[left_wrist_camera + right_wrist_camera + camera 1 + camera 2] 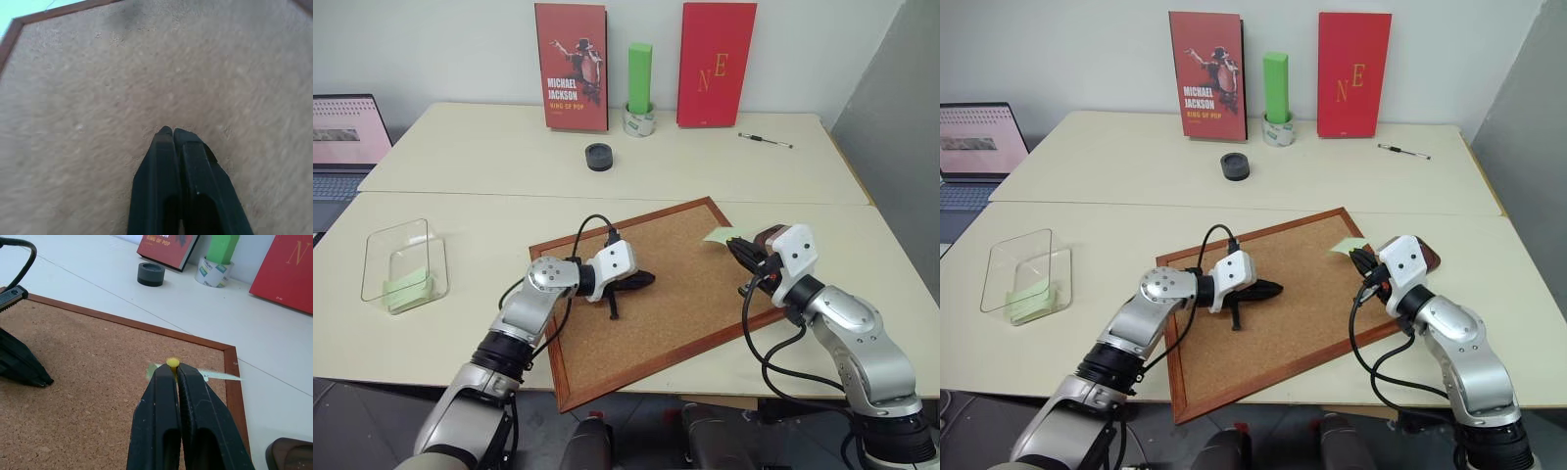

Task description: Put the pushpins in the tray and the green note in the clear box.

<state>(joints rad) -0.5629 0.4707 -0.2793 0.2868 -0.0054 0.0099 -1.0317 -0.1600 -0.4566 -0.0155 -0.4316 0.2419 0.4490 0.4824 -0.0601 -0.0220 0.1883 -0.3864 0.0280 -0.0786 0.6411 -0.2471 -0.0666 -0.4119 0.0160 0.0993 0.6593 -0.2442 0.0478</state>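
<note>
My right gripper (173, 369) is shut on a pushpin (172, 363) with a yellow head, which pokes out between its tips, over the corkboard's far right corner. The pale green note (217, 376) hangs on the pushpin at the fingertips, lifted off the board. The small dark brown tray (1430, 257) sits right behind the right hand, off the board's edge. My left gripper (646, 281) is moving, shut, low over the middle of the corkboard (685, 294) with nothing in it. The clear box (382, 250) stands far left, holding green slips.
A laptop (342, 147) sits at the far left. Along the back stand two red books (571, 67), a green block in a tape roll (639, 98), a black round puck (599, 157) and a pen (766, 140).
</note>
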